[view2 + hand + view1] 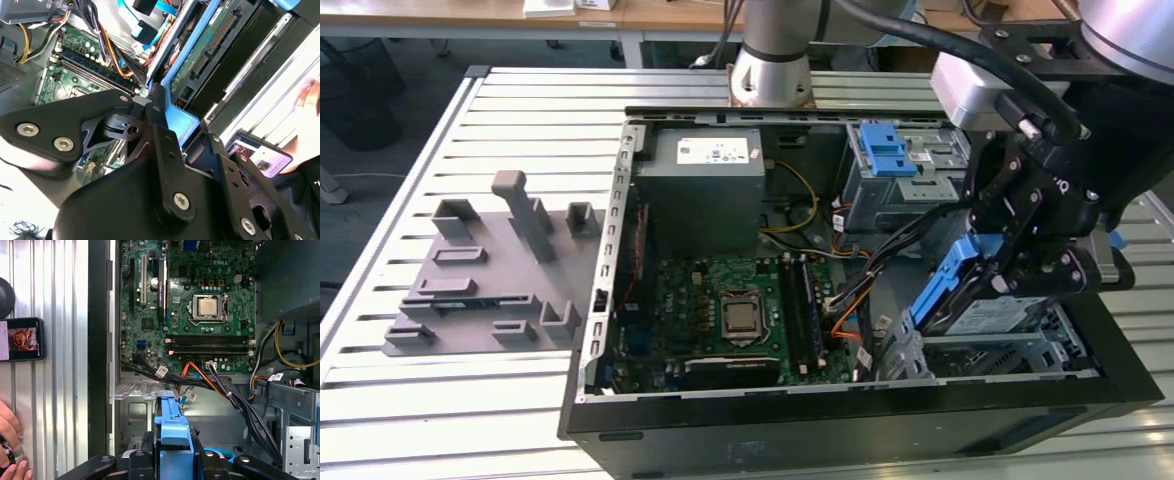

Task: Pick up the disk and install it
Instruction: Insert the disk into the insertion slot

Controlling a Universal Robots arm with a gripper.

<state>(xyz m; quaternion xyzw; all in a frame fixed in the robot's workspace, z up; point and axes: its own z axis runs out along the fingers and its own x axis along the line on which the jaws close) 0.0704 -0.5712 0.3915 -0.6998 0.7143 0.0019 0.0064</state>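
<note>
My gripper (1017, 272) is shut on the disk (983, 305), a silver drive with a white-and-blue label in a blue plastic carrier. I hold it tilted, on edge, over the metal drive bay (1014, 352) in the open computer case, at the exterior view's right. In the second wrist view the disk (200, 55) shows its green circuit side and connectors, with its blue carrier between the black fingers (156, 111). The first wrist view has the carrier's blue end (172, 425) standing up from my gripper (172, 456), above the case floor.
The case holds a green motherboard (734, 310), a grey power-supply box (707, 190), a grey cage with blue latches (894, 165) and loose cables (215, 385). A grey fixture (494, 270) lies on the slatted table. A phone (20, 338) and a person's hand (10, 440) sit beside the case.
</note>
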